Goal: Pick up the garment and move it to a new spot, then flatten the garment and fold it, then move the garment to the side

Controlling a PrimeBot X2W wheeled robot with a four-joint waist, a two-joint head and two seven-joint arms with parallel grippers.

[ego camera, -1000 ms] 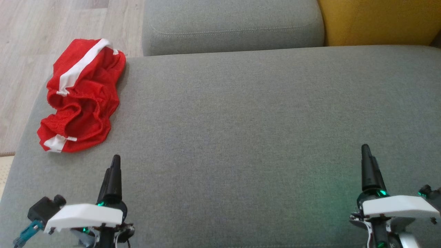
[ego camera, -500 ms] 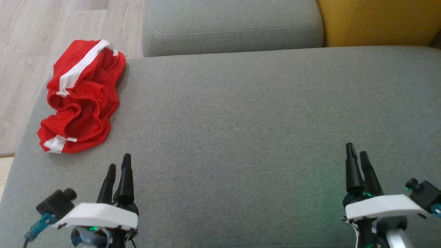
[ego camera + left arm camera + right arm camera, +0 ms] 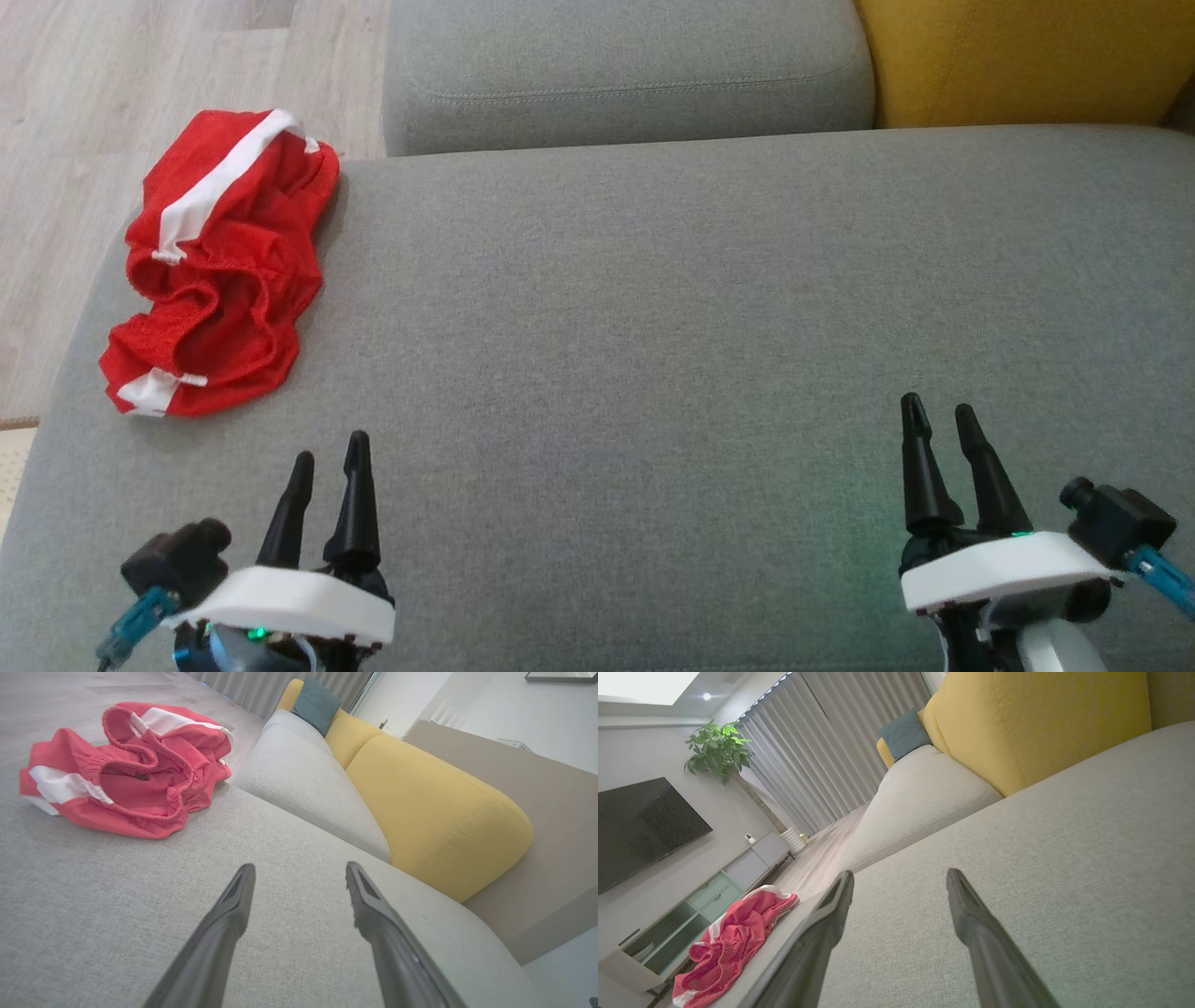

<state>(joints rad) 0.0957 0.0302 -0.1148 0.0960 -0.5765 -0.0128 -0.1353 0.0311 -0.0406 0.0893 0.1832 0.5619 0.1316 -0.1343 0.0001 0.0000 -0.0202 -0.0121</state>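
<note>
Since a second ago the left tool (image 3: 330, 446) and the right tool (image 3: 936, 405) have each turned, so their two dark fingers now show side by side. Both have slid a little toward the middle, while the red shorts (image 3: 219, 271) have stayed put. Both tools are open wide with nothing in them, pointing out over the grey sofa seat (image 3: 653, 327), and the shorts, which have white stripes, lie in a crumpled heap at its far left corner, by the edge next to the wooden floor (image 3: 65, 140), nearer the left tool and well apart from the right one.
</note>
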